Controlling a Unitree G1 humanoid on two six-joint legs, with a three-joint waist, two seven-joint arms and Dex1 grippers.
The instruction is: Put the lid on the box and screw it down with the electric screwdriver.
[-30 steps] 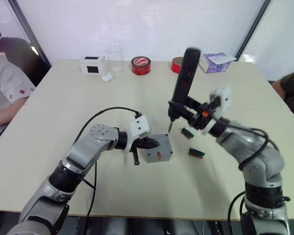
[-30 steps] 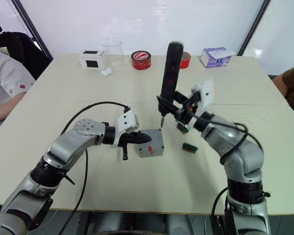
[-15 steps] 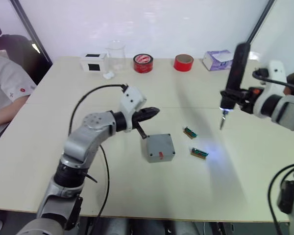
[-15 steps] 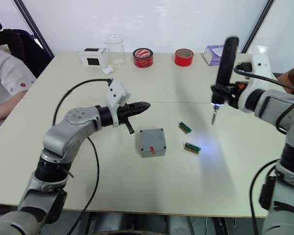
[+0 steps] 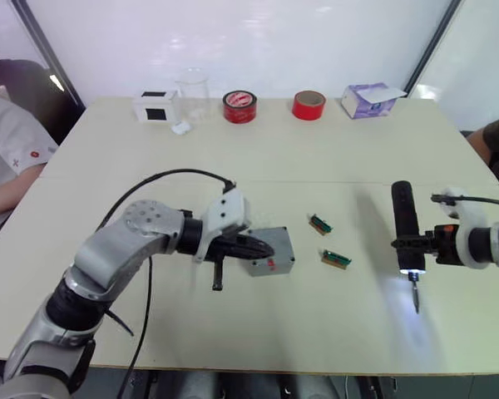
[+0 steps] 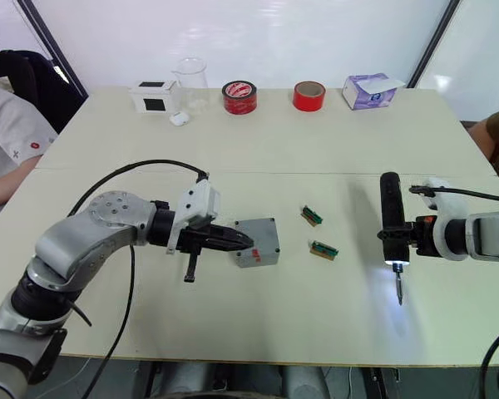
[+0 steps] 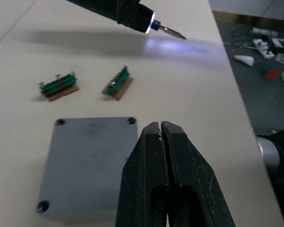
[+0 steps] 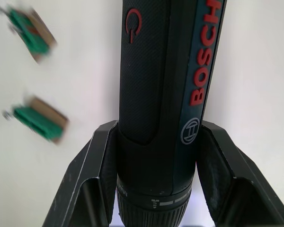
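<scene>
Lid: the lid (image 5: pixel 270 247) sits closed on the box (image 6: pixel 260 254) at mid-table, red mark on the near side wall, corner holes showing in the left wrist view.
Left gripper: the left gripper (image 7: pixel 162 142) has its fingers pressed together, grasping nothing; its tips are above the left edge of the lid. A second ago it was down at the left edge of the box; now it is raised a little.
Right gripper: the right gripper (image 8: pixel 157 156) is clamped around the electric screwdriver (image 5: pixel 405 228).
Screwdriver: well to the right of the box, near the right table edge, low over the surface, bit towards the near edge, tip light on. A second ago it stood upright just above the box; it has since swung out right and down.
Other items: two green circuit boards (image 5: pixel 319 224) lie between box and tool.
Meaning: the tool leaving the box suggests driving has stopped; whether screws are seated I cannot tell.
</scene>
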